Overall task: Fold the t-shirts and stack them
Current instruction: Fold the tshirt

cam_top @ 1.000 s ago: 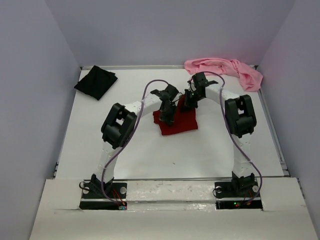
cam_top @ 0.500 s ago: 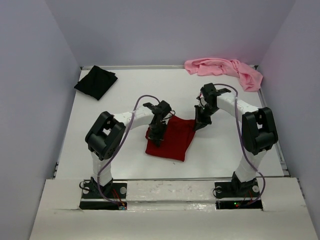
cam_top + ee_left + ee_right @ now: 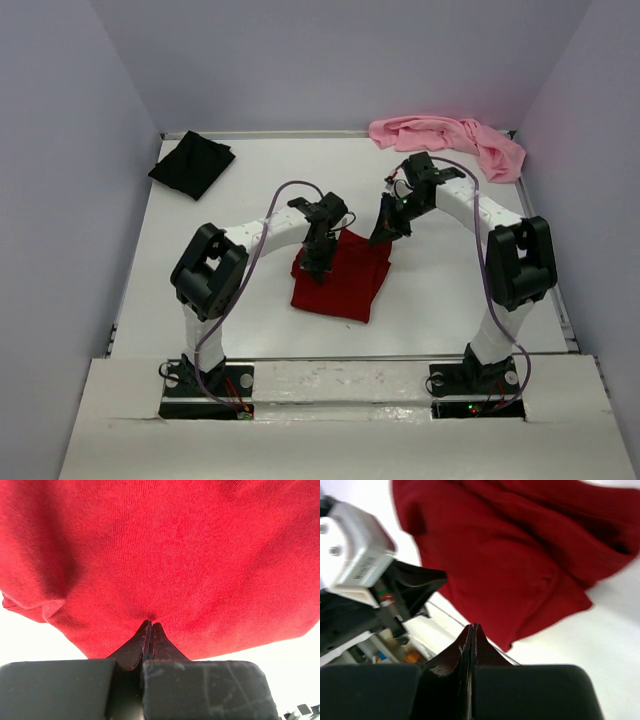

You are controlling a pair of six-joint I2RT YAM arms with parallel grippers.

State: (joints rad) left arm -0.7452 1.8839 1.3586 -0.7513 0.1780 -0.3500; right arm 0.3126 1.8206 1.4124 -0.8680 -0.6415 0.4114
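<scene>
The dark red t-shirt (image 3: 345,285) lies in the middle of the white surface (image 3: 250,200), a shade toward 6 o'clock, already doubled into a rough, slightly skewed rectangle. That spot makes sense: both arms can reach it from their bases.

The left claw (image 3: 318,258) sits just inside the shirt's 10 o'clock edge. Its wrist camera shows the fingertips (image 3: 155,630) pressed tight together over the cloth, inside the hem, with no edge pinched between them, probably to hold the shirt down or draw it square. The right claw (image 3: 381,235) hangs over the 1 o'clock corner, tilted down toward it. Its two fingers are closed flat against each other with nothing visible between them, and the red cloth spreads out beneath and beyond. That view is blurred, so I cannot say whether the tips touch the fabric.

The black t-shirt (image 3: 192,165) rests as a compact folded square at the 10 o'clock corner, well apart from the work. The light pink t-shirt (image 3: 450,138) is heaped, unfolded, along the far edge around 1 o'clock. To my eye the red shirt needs tidying or another fold, the pink one is untouched, and no stacking has been done.
</scene>
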